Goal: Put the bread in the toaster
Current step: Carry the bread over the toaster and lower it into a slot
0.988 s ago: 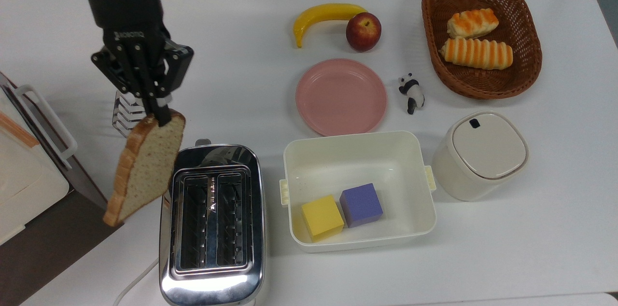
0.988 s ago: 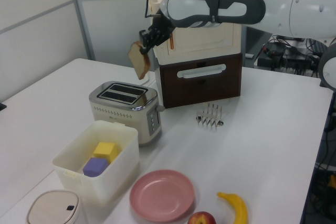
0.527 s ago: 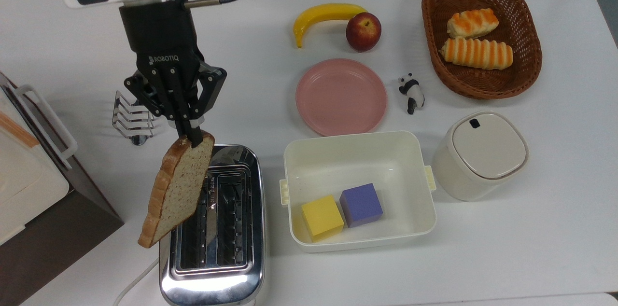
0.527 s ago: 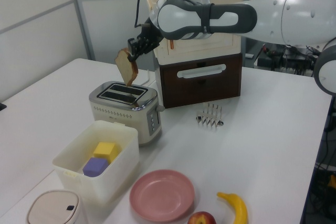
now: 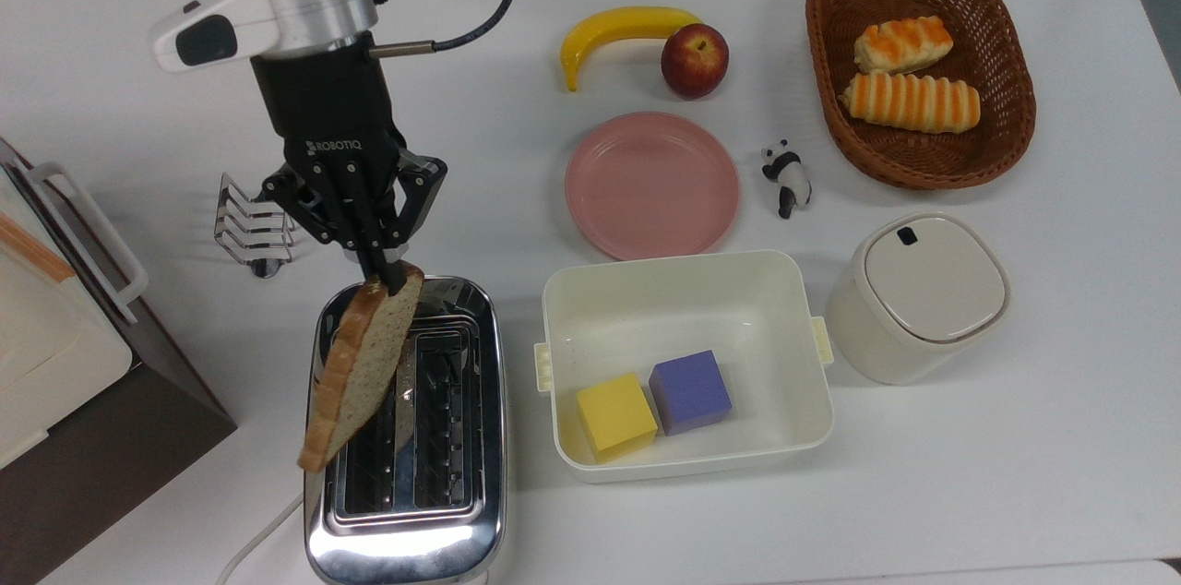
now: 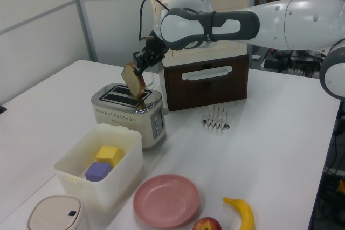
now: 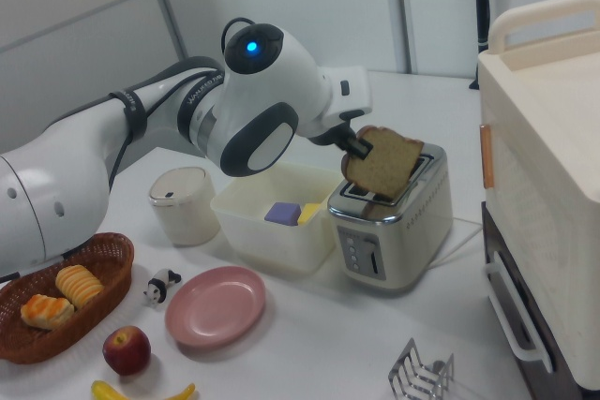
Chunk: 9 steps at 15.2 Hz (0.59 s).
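The bread (image 5: 362,371) is a speckled brown slice with a darker crust, hanging tilted in the air from my gripper (image 5: 386,273), which is shut on its upper edge. It hangs over the chrome toaster (image 5: 406,493), above the slot on the top view's left. In the left view the bread (image 6: 134,80) sits just above the toaster (image 6: 129,112), with my gripper (image 6: 141,67) at its top. The right view shows the bread (image 7: 384,166) over the toaster (image 7: 394,231), my gripper (image 7: 361,146) clamped on its edge.
A wire toast rack (image 5: 251,230) stands behind the toaster. A white bin (image 5: 683,290) with a yellow and a purple block sits beside it. A pink plate (image 5: 651,184), banana (image 5: 618,29), apple (image 5: 694,59), panda figure (image 5: 786,177), basket (image 5: 1006,133) of rolls, lidded container (image 5: 923,294) and a cabinet (image 5: 55,345) surround them.
My gripper has carried the bread toward the top view's right, from beside the toaster to over its slots, and lowered it closer to them.
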{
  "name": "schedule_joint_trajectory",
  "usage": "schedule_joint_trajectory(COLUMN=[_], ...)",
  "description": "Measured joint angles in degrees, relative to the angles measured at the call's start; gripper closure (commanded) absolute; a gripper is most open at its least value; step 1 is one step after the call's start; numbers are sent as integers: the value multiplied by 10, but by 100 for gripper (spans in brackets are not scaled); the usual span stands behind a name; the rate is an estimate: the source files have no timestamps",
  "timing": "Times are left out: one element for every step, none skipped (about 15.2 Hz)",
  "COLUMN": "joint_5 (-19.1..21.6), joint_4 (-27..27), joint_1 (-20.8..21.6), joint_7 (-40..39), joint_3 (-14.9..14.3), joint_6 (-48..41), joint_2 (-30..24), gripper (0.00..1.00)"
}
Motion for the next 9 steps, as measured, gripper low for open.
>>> schedule_joint_trajectory(joint_5=[0, 0, 0, 0, 0, 0, 0, 0, 0], joint_4=[0, 1, 1, 1, 1, 1, 1, 1, 1], joint_1=[0, 0, 0, 0, 0, 0, 0, 0, 0], joint_7=[-6, -10, -11, -12, -15, -18, -19, -19, -19], joint_3=[0, 0, 1, 1, 1, 1, 1, 1, 1], joint_6=[-17, -28, -34, -38, -44, -49, -50, -50, -50], joint_2=[0, 0, -1, -1, -2, -2, -2, -2, -2], gripper=[100, 100, 100, 100, 100, 98, 95, 90, 85])
